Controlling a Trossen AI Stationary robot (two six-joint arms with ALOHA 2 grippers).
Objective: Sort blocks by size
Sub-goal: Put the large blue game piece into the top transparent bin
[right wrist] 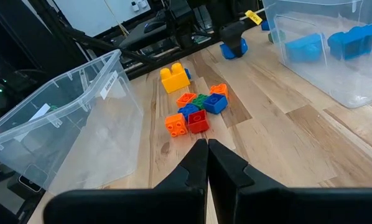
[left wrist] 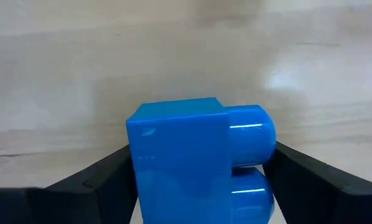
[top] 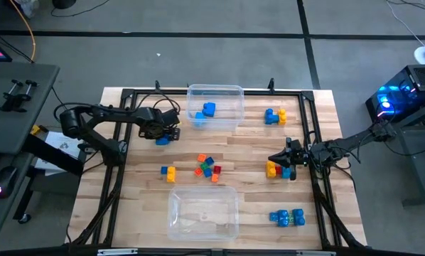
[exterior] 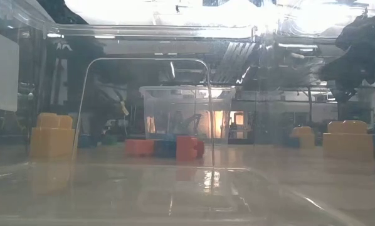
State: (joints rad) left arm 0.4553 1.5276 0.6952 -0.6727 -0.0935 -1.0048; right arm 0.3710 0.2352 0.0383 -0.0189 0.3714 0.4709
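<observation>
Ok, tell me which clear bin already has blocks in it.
The far bin, beside the left end effector: two blue blocks lie inside. The near bin holds none.

A clear plastic bin (top: pixel 214 105) sits at the far edge of the wooden table (top: pixel 248 146), about midway along it. A second clear plastic bin (top: pixel 202 212) rests at the near edge, also about midway. A black metal frame (top: pixel 310 121) runs around the tabletop. Beyond the right edge, a computer case (top: pixel 401 98) glows blue on the floor.
</observation>
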